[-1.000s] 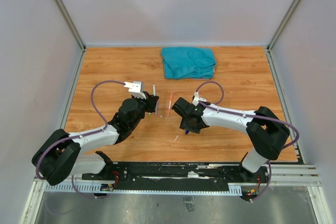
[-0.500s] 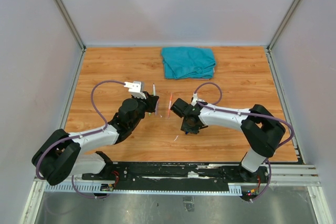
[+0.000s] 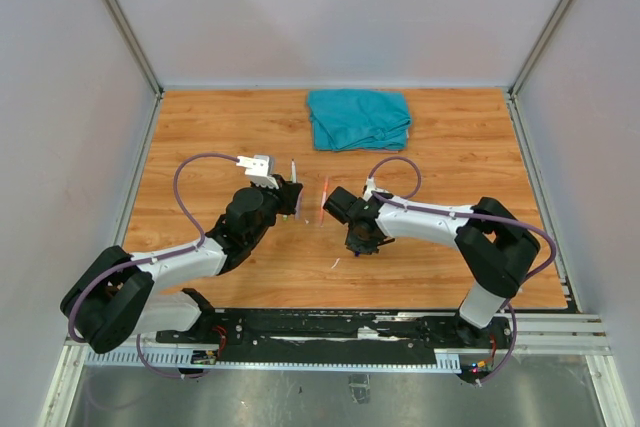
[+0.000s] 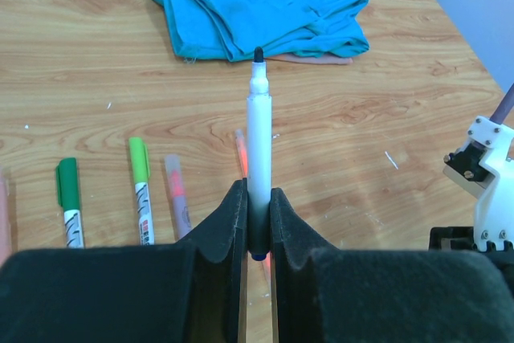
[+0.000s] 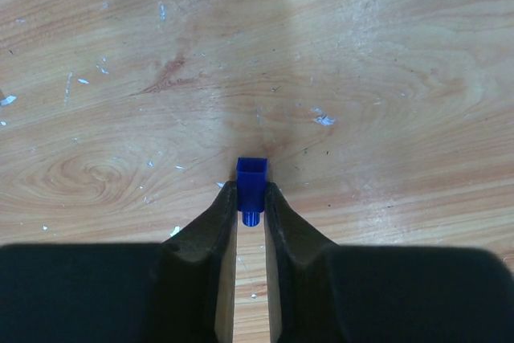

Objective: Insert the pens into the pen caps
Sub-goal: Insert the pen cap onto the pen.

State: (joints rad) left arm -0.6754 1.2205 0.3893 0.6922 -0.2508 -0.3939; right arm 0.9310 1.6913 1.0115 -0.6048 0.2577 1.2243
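Observation:
My left gripper [image 4: 257, 198] is shut on a pale-barrelled pen [image 4: 258, 130], which stands upright with its dark tip uncapped and a blue end showing below the pads. From above, this gripper [image 3: 291, 193] hangs left of the table's middle. My right gripper [image 5: 250, 197] points down at the wood, and its fingers press both sides of a small blue pen cap [image 5: 250, 176] that rests on the table. In the top view the right gripper [image 3: 362, 239] sits just right of centre, and an orange-red pen [image 3: 323, 199] lies between the two grippers.
A folded teal cloth [image 3: 358, 117] lies at the back middle of the table. In the left wrist view a dark green capped pen [image 4: 68, 198], a light green capped pen [image 4: 140, 186], a pale pinkish pen [image 4: 177, 202] and the orange pen [image 4: 240, 150] lie on the wood.
The right gripper's jaws have closed in on the blue cap, and its arm has shifted slightly left. The left arm and its pen have not moved.

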